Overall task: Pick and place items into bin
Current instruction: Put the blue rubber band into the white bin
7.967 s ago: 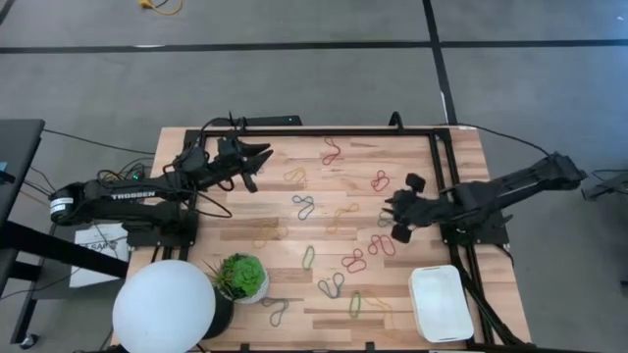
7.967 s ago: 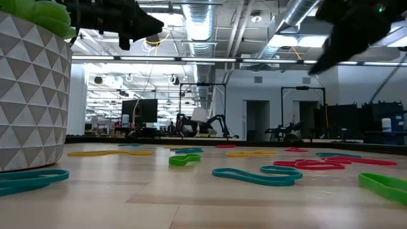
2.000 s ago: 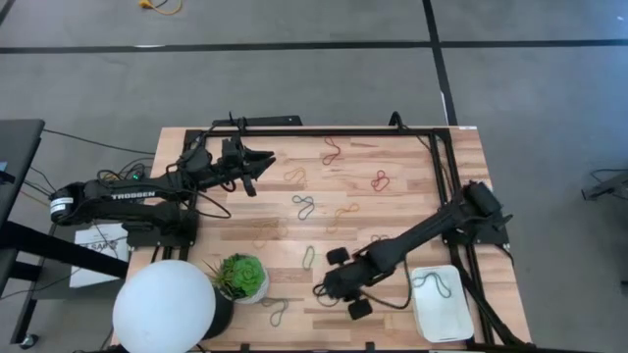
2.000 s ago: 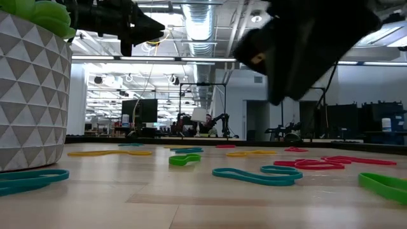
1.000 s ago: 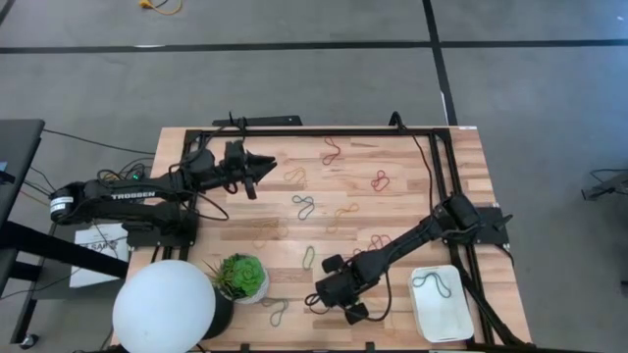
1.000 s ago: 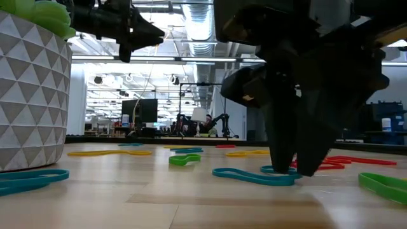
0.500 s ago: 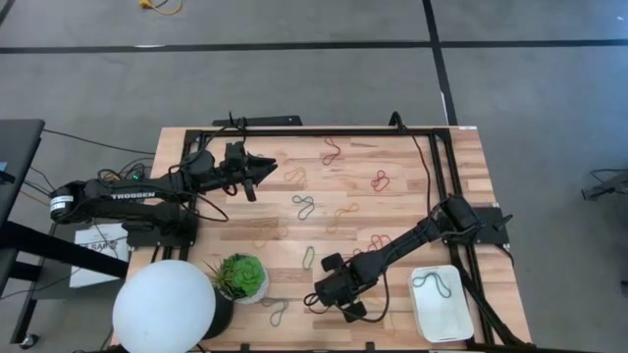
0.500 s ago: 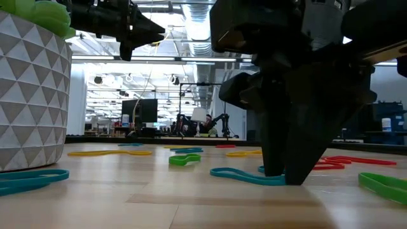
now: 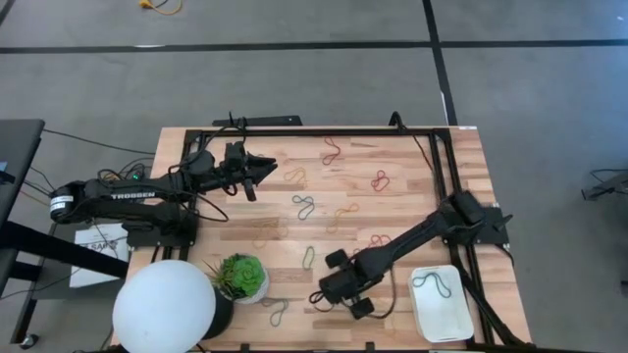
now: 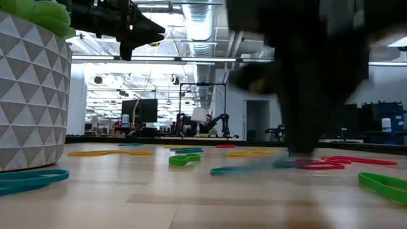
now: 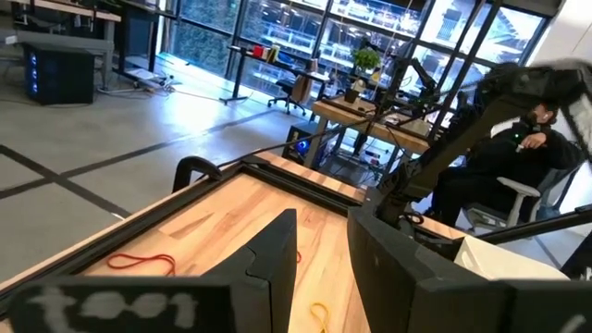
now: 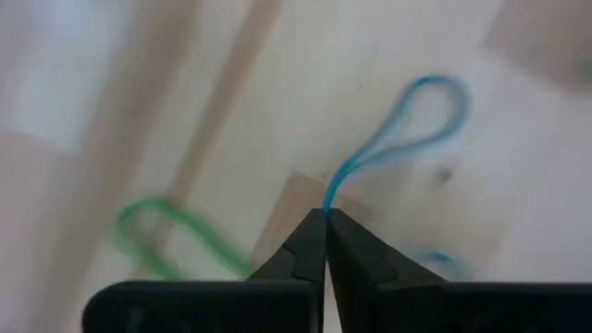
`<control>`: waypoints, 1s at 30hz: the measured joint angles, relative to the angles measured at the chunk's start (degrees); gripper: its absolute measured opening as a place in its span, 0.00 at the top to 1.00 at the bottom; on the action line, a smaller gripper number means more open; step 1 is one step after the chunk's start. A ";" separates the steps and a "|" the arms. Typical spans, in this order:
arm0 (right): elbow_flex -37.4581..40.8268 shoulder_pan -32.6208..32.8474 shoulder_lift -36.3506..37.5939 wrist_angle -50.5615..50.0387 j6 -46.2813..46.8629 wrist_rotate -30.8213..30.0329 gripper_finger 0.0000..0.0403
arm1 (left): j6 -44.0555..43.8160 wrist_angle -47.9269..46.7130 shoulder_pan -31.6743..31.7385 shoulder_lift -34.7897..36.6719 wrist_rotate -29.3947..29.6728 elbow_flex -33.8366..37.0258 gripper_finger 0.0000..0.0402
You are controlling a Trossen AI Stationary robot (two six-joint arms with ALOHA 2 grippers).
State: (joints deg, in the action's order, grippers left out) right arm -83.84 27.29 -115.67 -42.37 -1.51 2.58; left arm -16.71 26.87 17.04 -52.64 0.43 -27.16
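Wooden tabletop (image 9: pixel 412 157) below: my right hand (image 9: pixel 332 286) reaches low, clenched on a teal band (image 12: pixel 398 139), seen best by its wrist; my left hand (image 9: pixel 257 169) hovers, parted.

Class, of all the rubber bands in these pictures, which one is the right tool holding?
The teal band: one end is pinched in the shut right tool, near the table's front edge. One other band lies in the white bin; the rest lie loose on the table.

A large white round ball-like lamp (image 9: pixel 163 306) sits at the near left corner of the light wooden slatted table (image 9: pixel 412 167). Just beside it stands a green leafy plant (image 9: pixel 241 276) in a white faceted pot (image 10: pixel 28 95). A seated person in dark clothing (image 11: pixel 504 176) shows beyond the table.
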 joint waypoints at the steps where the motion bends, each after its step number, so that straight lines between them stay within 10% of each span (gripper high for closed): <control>1: -0.86 -0.01 1.86 -2.95 0.37 -0.97 0.99 | 0.00 0.03 0.00 0.02 0.00 0.00 0.78; 14: -4.48 5.74 19.33 -40.82 41.38 -6.97 1.00 | 0.00 -0.42 0.00 0.02 -0.02 0.00 0.78; 22: 2.37 17.74 28.51 -39.13 59.75 -7.64 1.00 | 0.00 -0.50 -0.02 0.02 -0.02 0.00 0.78; 30: 16.27 31.40 37.72 -29.42 78.84 -20.53 1.00 | -0.24 -0.50 -0.02 0.02 -0.04 0.00 0.78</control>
State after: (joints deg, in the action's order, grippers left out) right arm -67.57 58.69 -77.95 -71.78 77.33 -17.94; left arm -16.95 26.37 17.02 -52.62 0.38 -27.16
